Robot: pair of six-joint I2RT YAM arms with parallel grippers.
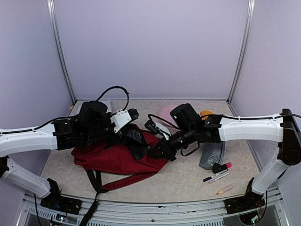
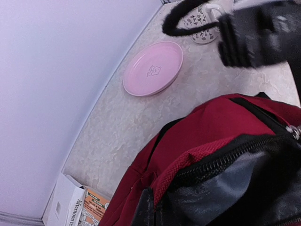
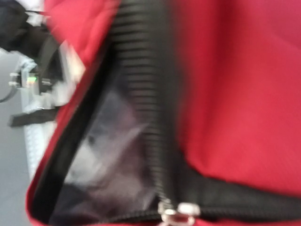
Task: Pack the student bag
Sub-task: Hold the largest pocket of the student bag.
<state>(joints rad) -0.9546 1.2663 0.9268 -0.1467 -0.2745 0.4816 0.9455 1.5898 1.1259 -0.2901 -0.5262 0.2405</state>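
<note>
The student bag (image 1: 117,157) lies in the middle of the table, dark red, with its black zip mouth and grey lining (image 1: 137,141) turned up. My left gripper (image 1: 128,135) is shut on the bag's rim. In the left wrist view a black finger (image 2: 145,212) pinches the red rim (image 2: 188,165) beside the zip. My right gripper (image 1: 156,153) is at the right end of the opening. Its view is blurred and its fingers do not show, but the metal zip pull (image 3: 176,214) sits at the bottom edge where the jaws are.
A pink plate (image 1: 167,112) and a patterned mug (image 2: 204,21) stand at the back. A grey pouch (image 1: 211,154), a pink highlighter (image 1: 222,166), a marker (image 1: 215,177) and a peach eraser (image 1: 225,189) lie right. A book (image 2: 75,207) lies back left. Black straps (image 1: 96,183) hang over the front edge.
</note>
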